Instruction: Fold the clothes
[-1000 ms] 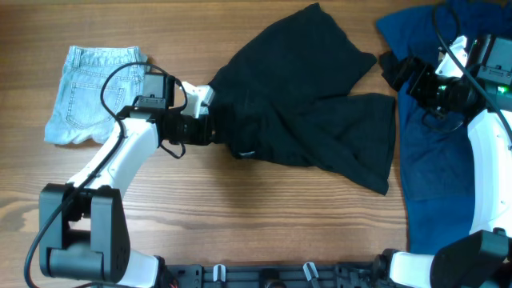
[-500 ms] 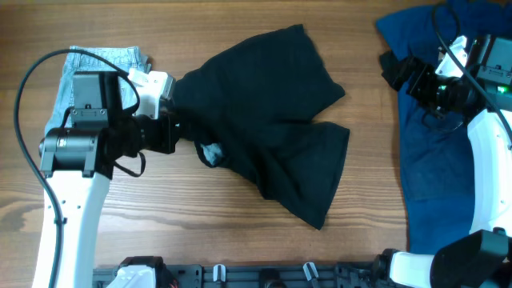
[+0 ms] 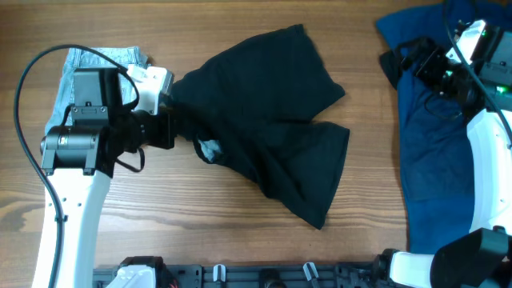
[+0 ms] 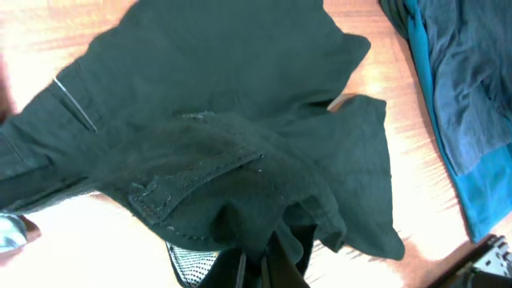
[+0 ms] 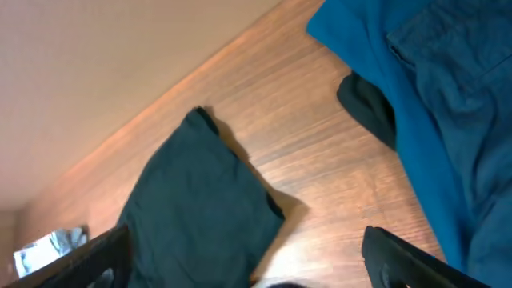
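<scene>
The black shorts [image 3: 272,120] lie in the middle of the table [image 3: 240,232], crumpled and askew, with one leg fanned toward the near right and the waistband end gathered to the left. The left gripper [image 3: 176,122] is pressed together on that gathered waistband edge, and the left wrist view shows cloth bunched right between its fingers. A second ago the shorts sat further right, their leg hem close to the royal-blue garment [image 3: 432,152]. Since then the left arm has dragged them leftward, and they are now well apart from the blue cloth. In the last half second they have hardly moved, so the pull looks finished.

A patch of pale mesh lining shows at the near-left edge of the shorts (which hints the fabric is turned over there). The denim shorts [image 3: 80,58] lie at the far left, partly hidden under the left arm.

The right gripper [image 3: 394,64] hangs over the far edge of the blue garment with its fingers spread, holding nothing; it has shifted slightly toward the far side.

The shorts now have clear room, but they are not yet flat and no fold has been made. Spreading them out seems the next need.
</scene>
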`<state>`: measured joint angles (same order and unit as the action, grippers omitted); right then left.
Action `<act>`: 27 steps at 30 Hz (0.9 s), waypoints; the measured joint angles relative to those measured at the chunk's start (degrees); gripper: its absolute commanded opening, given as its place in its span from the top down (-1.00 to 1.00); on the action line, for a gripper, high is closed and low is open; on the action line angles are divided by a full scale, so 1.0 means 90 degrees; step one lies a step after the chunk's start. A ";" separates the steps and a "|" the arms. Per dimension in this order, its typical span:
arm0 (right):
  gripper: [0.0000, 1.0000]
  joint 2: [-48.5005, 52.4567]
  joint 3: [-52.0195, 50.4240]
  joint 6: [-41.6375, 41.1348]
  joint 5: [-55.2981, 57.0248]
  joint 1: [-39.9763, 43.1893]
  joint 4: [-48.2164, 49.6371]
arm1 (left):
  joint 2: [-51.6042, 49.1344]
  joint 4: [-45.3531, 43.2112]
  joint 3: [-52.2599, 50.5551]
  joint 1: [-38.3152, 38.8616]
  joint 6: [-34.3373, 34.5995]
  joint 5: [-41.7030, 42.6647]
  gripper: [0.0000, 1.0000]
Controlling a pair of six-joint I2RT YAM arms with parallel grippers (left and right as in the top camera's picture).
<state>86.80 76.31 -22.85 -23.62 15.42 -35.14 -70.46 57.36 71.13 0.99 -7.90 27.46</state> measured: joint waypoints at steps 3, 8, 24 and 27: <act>-0.53 0.0000 0.0019 0.0287 -0.0214 -0.0032 -0.1061 | -0.0002 -0.0039 0.0000 0.0000 0.0000 -0.0005 0.92; -0.53 -0.0136 -0.0648 0.0743 -0.0129 -0.0595 -0.2378 | -0.0002 -0.0039 0.0000 0.0000 0.0000 -0.0007 0.92; 0.91 -0.0947 -0.5185 -0.0345 -0.0554 -0.2764 0.0583 | -0.0005 0.0134 -0.0002 0.0000 0.0000 -0.0024 0.90; 0.91 -0.0172 -0.5047 -0.0413 -0.0697 -0.2696 0.1061 | -0.0005 0.0163 -0.0002 0.0000 0.0000 -0.0027 0.91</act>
<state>85.25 30.89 -26.57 -29.89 -8.84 -25.58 -70.50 58.83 71.11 0.99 -7.90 27.22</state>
